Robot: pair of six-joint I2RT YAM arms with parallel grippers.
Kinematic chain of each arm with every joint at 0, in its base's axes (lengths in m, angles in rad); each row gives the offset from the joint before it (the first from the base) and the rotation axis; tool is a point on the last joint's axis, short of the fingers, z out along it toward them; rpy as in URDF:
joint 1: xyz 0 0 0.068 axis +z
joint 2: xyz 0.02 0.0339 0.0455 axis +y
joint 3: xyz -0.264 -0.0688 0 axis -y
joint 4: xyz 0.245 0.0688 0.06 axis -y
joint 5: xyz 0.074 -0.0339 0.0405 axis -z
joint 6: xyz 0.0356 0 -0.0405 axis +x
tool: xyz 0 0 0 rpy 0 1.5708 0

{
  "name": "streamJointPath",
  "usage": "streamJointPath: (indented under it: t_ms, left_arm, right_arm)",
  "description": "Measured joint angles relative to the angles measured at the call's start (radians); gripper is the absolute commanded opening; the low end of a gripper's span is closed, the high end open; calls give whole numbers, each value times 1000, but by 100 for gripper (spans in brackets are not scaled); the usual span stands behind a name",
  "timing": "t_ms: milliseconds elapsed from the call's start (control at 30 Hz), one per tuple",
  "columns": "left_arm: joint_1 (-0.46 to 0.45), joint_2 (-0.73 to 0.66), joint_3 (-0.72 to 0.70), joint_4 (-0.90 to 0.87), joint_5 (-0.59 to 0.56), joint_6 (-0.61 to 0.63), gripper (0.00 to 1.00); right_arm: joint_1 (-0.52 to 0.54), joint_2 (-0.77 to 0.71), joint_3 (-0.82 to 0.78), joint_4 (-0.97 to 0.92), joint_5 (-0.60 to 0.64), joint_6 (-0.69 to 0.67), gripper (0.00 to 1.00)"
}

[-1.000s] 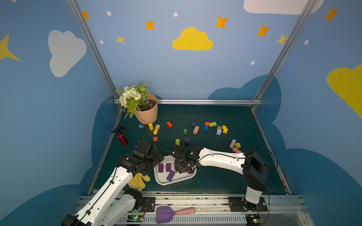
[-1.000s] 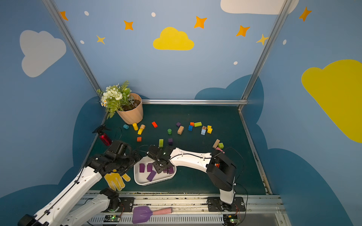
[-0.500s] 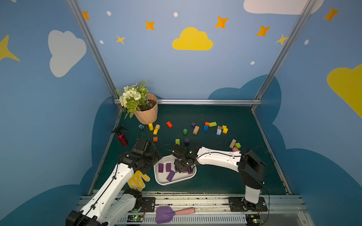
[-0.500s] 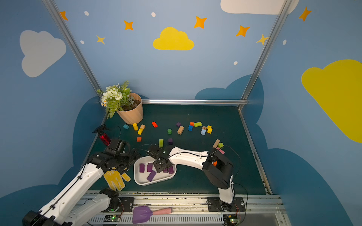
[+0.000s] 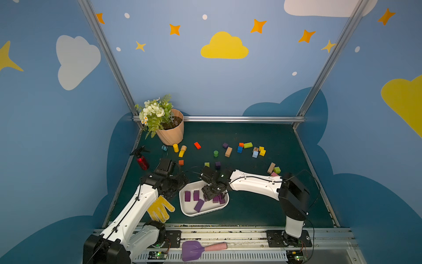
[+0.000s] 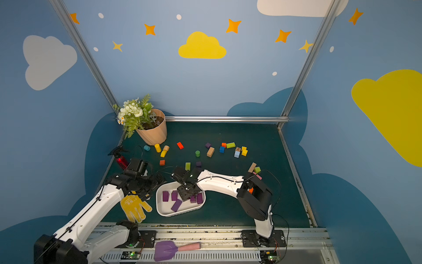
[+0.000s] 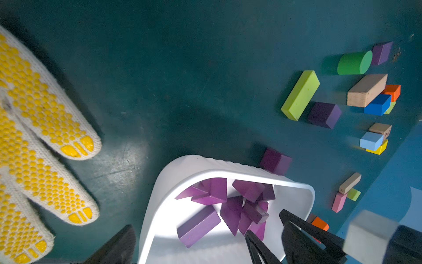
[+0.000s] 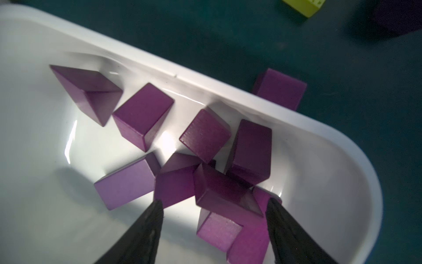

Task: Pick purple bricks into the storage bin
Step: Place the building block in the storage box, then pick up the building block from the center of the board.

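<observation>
Lying at 7 o'clock on the dark green table [image 5: 251,212], a yellow-dotted work glove [image 5: 159,209] sat partly under the left arm. The left gripper [image 5: 182,181] hung just off the 10 o'clock corner of the storage bin [image 5: 205,213], its jaws spread fully and nothing held. The bin, a shallow white tray, stood at 6 o'clock on the table near the front edge.

Roughly nine purple bricks [image 8: 143,116] lay inside it. A few were flat on the floor toward the 9 o'clock end, and the rest were heaped toward 3 o'clock.

The right gripper [image 8: 214,204] pointed down into that heap with its jaws partly apart. A tilted brick [image 8: 228,192] leaned on the pile between its fingertips [image 8: 157,210], but no clamping showed. Whether the tips brushed it could not be told.

Outside the bin, a stray purple brick [image 8: 280,89] rested just beside the far wall. At 12 o'clock from the bin a purple cube [image 5: 217,164] sat near a lime block [image 5: 207,164]. Farther back, toward 1 o'clock, a small purple block [image 5: 225,145] lay near a tan block [image 5: 228,152].
</observation>
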Motion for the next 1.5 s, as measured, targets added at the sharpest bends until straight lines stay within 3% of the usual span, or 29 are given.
streamJointPath:
  t_ms: [400, 933, 1500]
  left_arm:
    - [13, 85, 69, 2, 12, 27, 100]
    - [18, 227, 193, -3, 23, 113, 100]
    - [17, 332, 289, -17, -38, 204, 100]
  right_arm:
    - [-68, -81, 50, -51, 13, -57, 75]
    - [-288, -145, 103, -80, 23, -153, 75]
    - [-334, 66, 263, -52, 3, -125, 75]
